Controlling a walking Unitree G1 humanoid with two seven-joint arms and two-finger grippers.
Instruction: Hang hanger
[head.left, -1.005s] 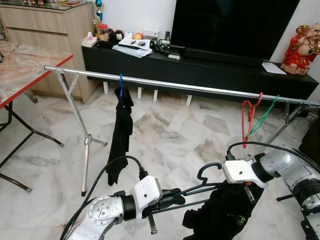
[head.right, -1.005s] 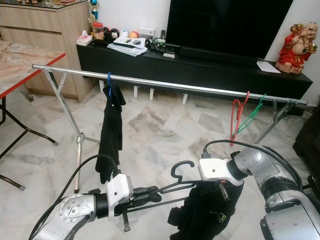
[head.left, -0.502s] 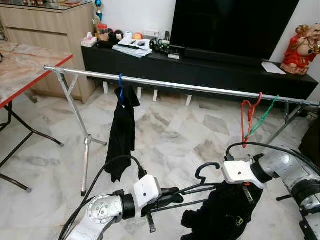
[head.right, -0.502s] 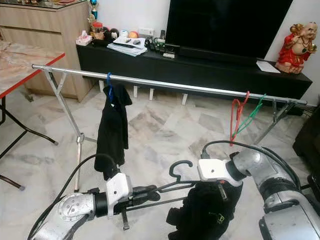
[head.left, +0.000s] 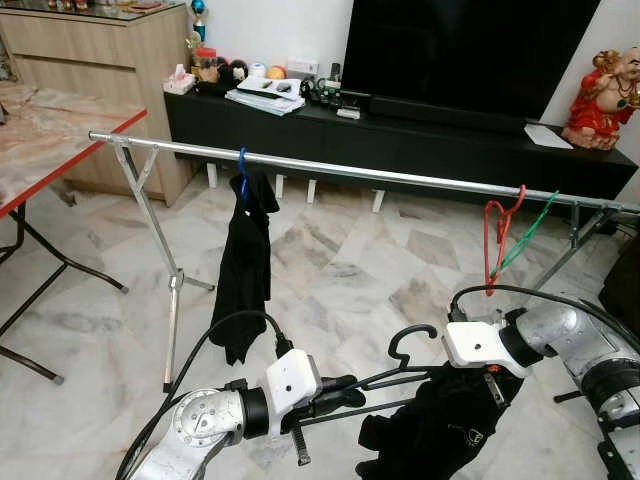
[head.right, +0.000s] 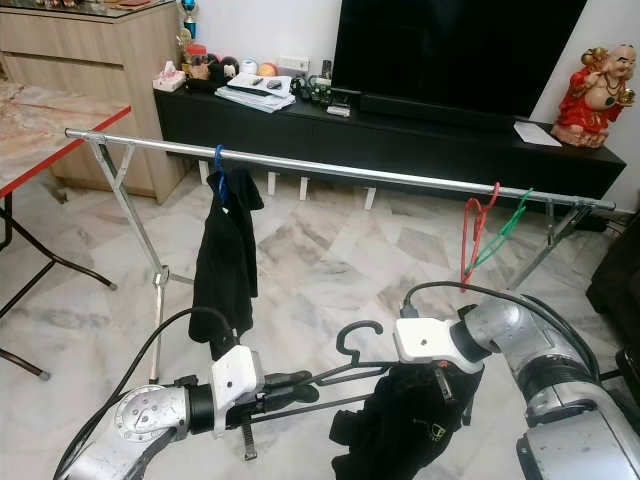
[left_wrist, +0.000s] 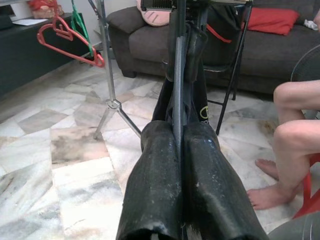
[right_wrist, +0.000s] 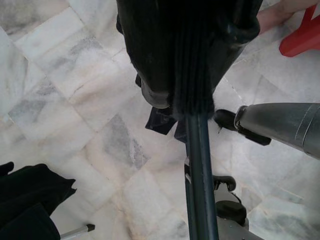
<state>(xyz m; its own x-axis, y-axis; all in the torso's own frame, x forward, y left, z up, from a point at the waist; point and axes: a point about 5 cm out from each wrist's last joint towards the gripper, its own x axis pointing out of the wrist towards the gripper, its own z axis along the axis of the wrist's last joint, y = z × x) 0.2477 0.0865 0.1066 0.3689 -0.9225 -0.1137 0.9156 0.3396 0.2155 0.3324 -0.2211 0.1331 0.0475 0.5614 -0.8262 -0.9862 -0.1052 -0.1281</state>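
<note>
Both hands carry a black hanger (head.left: 405, 372) with a dark garment (head.left: 440, 425) draped on it, low in front of the robot and well below the metal rail (head.left: 400, 178). The left hand (head.left: 345, 392) is clenched on one end of the hanger's arm; in the left wrist view its fingers (left_wrist: 160, 190) press tight against the thin bar. The right hand (head.left: 488, 372) is clamped on the hanger near its neck, the hook (head.left: 412, 340) curling up free just beside it.

This looks like the carrying stage: the hanger is not yet raised. The next move likely calls for lifting it above the rail and lowering the hook over a bare stretch, between the hung black shirt (head.left: 248, 265) and the red hanger (head.left: 497, 245) with its green neighbour (head.left: 528, 230).

Compared with a second ago, the hanger and both hands have shifted slightly leftward, and the hung shirt has swung and now hangs fuller.
</note>
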